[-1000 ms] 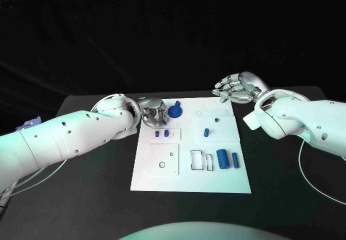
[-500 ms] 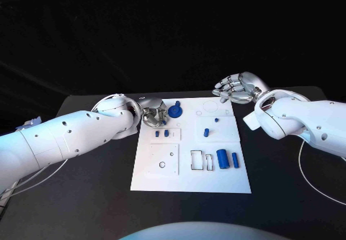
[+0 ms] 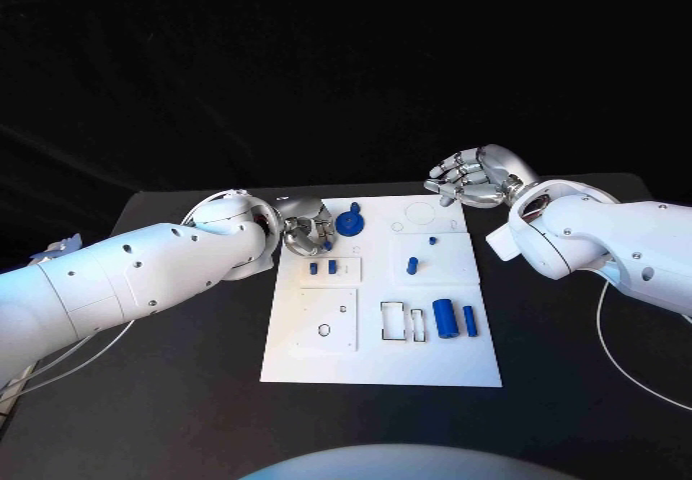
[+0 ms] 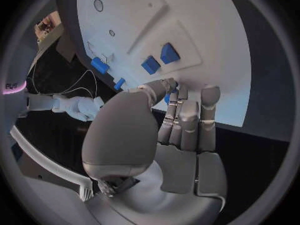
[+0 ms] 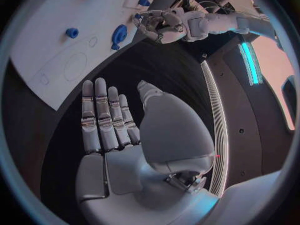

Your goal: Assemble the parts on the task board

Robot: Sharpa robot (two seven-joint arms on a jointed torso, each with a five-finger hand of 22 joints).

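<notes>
My silver left hand (image 3: 304, 231) rests at the far left corner of the flat white task board (image 3: 382, 360), fingers curled together and holding a small blue piece at their tips — a blue round knobbed part (image 3: 351, 221) stands just beside them. Small blue cylinders (image 3: 444, 318) lie toward the board's right side. My silver right hand (image 3: 469, 178) hovers beyond the far right corner — fingers spread, empty.
</notes>
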